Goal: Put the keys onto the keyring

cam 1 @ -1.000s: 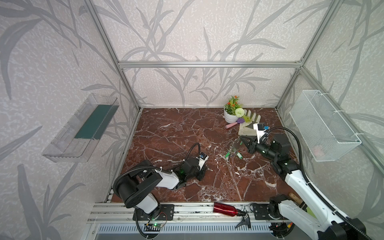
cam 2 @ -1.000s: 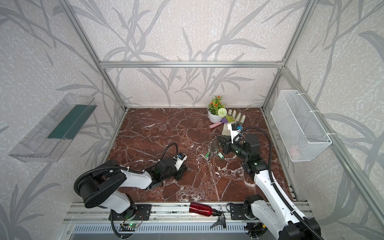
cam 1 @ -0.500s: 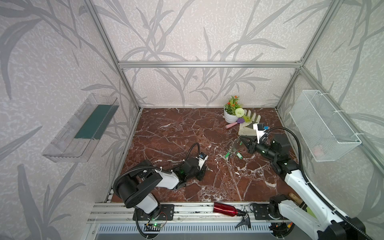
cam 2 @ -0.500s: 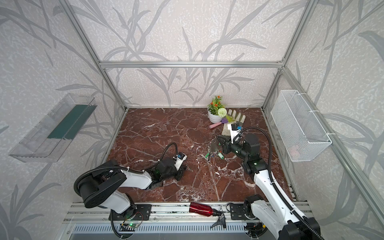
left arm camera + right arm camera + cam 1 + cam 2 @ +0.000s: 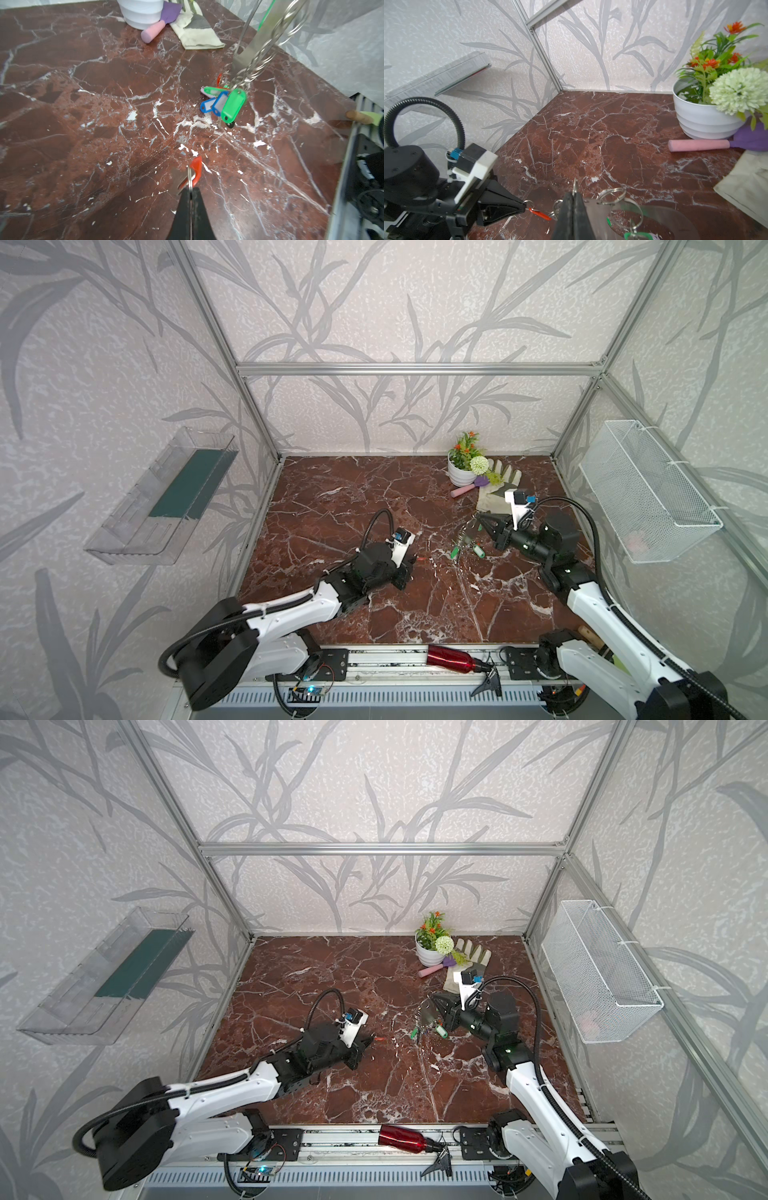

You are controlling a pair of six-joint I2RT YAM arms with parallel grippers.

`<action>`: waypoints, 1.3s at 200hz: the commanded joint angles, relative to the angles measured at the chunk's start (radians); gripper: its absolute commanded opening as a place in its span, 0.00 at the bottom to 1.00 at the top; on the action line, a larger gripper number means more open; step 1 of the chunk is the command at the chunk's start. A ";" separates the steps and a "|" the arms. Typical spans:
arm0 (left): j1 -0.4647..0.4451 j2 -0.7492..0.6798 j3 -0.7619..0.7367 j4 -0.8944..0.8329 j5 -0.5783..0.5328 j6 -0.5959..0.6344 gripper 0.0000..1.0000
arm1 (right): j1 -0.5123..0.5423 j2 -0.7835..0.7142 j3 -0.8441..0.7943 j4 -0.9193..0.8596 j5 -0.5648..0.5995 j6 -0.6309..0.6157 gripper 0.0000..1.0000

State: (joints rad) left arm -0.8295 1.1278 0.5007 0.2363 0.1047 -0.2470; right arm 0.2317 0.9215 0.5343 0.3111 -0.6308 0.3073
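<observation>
Left gripper: low over the table, a little left of centre; its jaws are pressed together on the split ring of the red key.
Red key: its tag sticks out past the tips of the left gripper, toward the right, just above the marble.
Right gripper: right of centre, pointing left; its jaws are closed on the edge of the keyring.
Keyring: lifted and tilted, right of the red key and apart from it.
Hanging keys: green and blue tags in a bunch under the low end of the keyring; I cannot tell if they touch the table.
Far right: flower pot, glove and pink-handled trowel.
</observation>
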 commanded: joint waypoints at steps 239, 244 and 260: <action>0.183 0.135 0.804 -0.832 0.593 0.052 0.00 | 0.154 0.104 0.130 0.257 -0.315 -0.097 0.00; 0.183 0.141 0.810 -0.830 0.593 0.050 0.00 | 0.156 0.105 0.130 0.255 -0.311 -0.097 0.00; 0.176 0.165 0.820 -0.819 0.602 0.053 0.00 | 0.162 0.108 0.132 0.251 -0.306 -0.099 0.00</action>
State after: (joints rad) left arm -0.6468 1.2705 1.2778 -0.5915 0.7033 -0.2035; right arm 0.3813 1.0306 0.6159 0.5117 -0.9253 0.2123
